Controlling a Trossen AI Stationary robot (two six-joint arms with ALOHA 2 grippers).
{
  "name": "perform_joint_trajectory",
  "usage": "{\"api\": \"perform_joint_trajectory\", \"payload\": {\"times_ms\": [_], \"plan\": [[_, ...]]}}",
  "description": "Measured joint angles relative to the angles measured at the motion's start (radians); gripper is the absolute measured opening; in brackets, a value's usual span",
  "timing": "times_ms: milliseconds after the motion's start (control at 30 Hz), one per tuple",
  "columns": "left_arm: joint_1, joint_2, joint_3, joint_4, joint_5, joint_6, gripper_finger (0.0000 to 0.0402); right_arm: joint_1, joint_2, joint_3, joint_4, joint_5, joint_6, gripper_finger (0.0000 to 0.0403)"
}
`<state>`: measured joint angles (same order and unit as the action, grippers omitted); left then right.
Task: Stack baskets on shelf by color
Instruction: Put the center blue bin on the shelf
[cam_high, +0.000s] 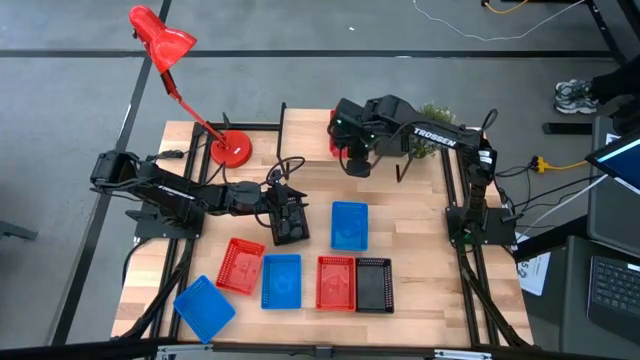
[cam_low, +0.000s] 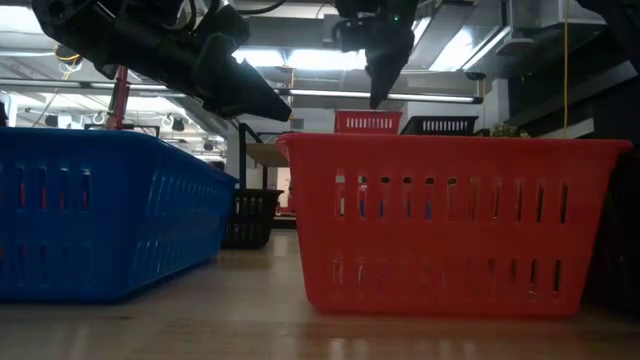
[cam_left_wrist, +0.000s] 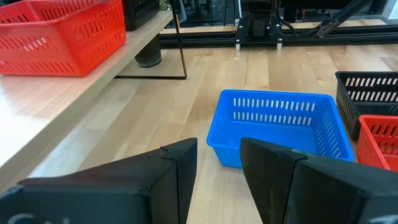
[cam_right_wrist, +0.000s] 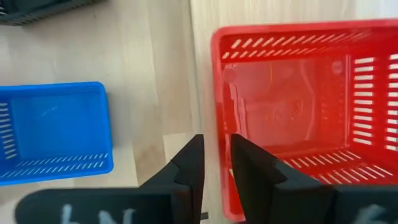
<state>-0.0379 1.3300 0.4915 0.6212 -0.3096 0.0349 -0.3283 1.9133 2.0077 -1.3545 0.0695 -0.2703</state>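
Up at the back of the bench (cam_high: 420, 235), the right claw (cam_high: 357, 165) hangs over the shelf (cam_left_wrist: 56, 112), right at the front wall of a red basket (cam_right_wrist: 298, 118) that sits on the shelf top. Its fingers stand a little apart with a narrow gap, level with that wall's rim; whether they pinch the rim or have let it go I cannot tell.

A black basket (cam_low: 438, 125) stands on the shelf beside the red one. The left claw (cam_high: 290, 222) hangs low over the middle of the bench facing a blue basket (cam_high: 288, 226). Its fingers are parted in the wrist view with nothing visible between them, so it is not gripping that basket. Loose baskets lie near the front: three blue, two red, one black.

Risks from here, as I judge them: if the right claw lifts away with the rim pinched, the light red basket could tip or be dragged off the shelf edge, which lies just beside that wall. A finger caught in the mesh slots would do the same. A later red basket set down askew would perch rather than nest. The two arms work close together near mid-bench, so a careless reach by either could knock the blue basket (cam_high: 349, 224) between them.
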Motion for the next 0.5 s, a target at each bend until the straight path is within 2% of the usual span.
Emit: {"api": "perform_joint_trajectory", "payload": {"times_ms": [167,367,500], "plan": [[0.000,0.000,0.001,0.000,0.000,0.000,0.0116,0.023,0.000,0.027,-0.038,-0.038,0.046,0.0079],[0.000,0.000,0.001,0.000,0.000,0.000,0.0116,0.094,0.000,0.066,-0.151,-0.329,0.140,0.0079],[0.000,0.000,0.001,0.000,0.000,0.000,0.0116,0.165,-0.004,0.070,-0.217,-0.410,0.140,0.0078]]}}
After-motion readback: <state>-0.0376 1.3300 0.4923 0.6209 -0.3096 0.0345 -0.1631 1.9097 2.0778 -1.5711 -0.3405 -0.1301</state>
